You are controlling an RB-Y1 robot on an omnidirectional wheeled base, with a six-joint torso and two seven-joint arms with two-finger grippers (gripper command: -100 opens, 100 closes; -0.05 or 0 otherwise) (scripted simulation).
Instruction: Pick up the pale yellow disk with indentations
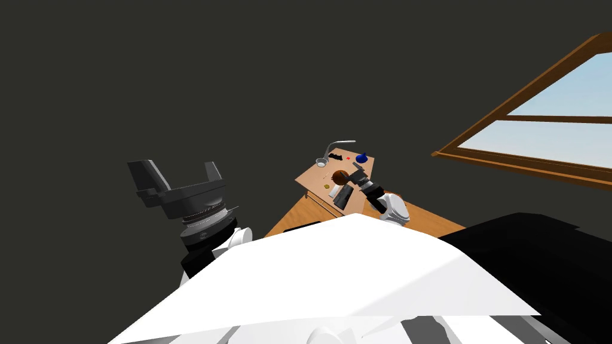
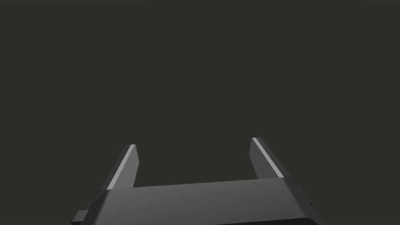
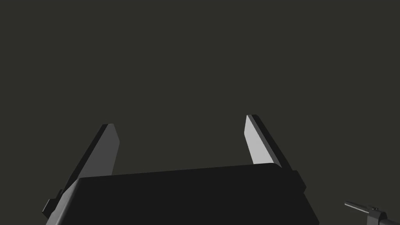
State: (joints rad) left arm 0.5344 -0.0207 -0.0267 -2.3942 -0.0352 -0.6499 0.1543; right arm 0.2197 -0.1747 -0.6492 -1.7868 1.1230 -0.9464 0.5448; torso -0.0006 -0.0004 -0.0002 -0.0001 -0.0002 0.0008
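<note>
The pale yellow disk (image 1: 327, 186) lies on the wooden table (image 1: 311, 174), beside a brown ball (image 1: 339, 177) and near the right arm (image 1: 373, 192). The right gripper (image 3: 179, 120) is spread wide, holding nothing, facing empty dark background. The left gripper (image 1: 173, 169), well apart from the disk, is likewise spread and holds nothing.

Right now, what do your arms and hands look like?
Left hand and right hand: dark box bodies, each with two thin, blade-like grey fingers, lighter on one face. Left wrist has ribbed dark-and-silver rings; right arm is white with dark joints. No markings visible.
</note>
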